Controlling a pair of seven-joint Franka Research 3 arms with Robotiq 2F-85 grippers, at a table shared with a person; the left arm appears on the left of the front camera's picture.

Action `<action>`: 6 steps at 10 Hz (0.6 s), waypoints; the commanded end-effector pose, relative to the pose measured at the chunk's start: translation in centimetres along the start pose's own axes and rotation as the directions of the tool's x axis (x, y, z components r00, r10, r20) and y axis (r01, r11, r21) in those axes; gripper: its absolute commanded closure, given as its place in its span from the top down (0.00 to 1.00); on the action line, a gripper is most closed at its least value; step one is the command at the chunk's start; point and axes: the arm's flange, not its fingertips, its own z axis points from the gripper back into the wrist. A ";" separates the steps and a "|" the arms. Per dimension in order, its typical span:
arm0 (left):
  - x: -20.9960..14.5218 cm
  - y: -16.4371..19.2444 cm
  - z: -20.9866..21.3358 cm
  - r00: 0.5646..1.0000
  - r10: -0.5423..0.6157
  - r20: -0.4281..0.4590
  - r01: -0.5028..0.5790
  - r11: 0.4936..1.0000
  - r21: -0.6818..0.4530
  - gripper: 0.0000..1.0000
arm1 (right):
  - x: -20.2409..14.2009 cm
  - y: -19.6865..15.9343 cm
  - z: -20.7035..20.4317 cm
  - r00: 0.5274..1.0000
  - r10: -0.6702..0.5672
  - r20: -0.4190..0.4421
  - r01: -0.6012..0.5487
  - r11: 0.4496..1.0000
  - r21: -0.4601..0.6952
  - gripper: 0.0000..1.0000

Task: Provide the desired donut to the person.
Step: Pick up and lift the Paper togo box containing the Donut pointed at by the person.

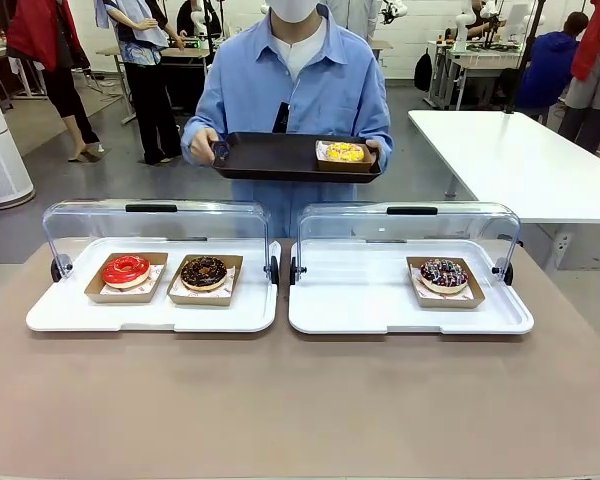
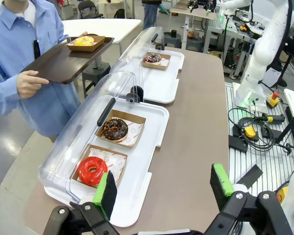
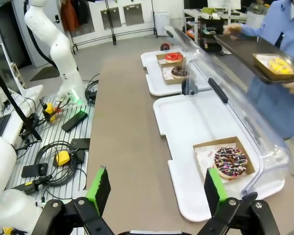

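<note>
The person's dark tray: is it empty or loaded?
Loaded: a single yellow-frosted donut sits near one end of the dark tray, and the rest of its surface is bare.

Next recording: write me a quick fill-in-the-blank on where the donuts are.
The yellow donut sits on the dark tray held by the ____.
The chocolate donut shares the left white tray with a ____ donut.
The right white tray holds only ____ donut.
The left claw and right claw are both ____.
Missing: person; red; one; open.
</note>
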 end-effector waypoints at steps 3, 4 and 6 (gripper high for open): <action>0.0 -0.1 0.1 1.000 -0.008 0.005 0.008 1.000 -0.003 1.00 | -0.3 0.0 -0.2 1.000 -0.006 -0.018 0.006 1.000 -0.004 1.00; 0.0 -0.1 0.1 1.000 -0.008 0.005 0.008 1.000 -0.003 1.00 | -0.3 0.0 -0.2 1.000 -0.006 -0.018 0.006 1.000 -0.004 1.00; 0.0 -0.1 0.1 1.000 -0.008 0.005 0.008 1.000 -0.003 1.00 | -0.3 0.0 -0.2 1.000 -0.006 -0.018 0.006 1.000 -0.004 1.00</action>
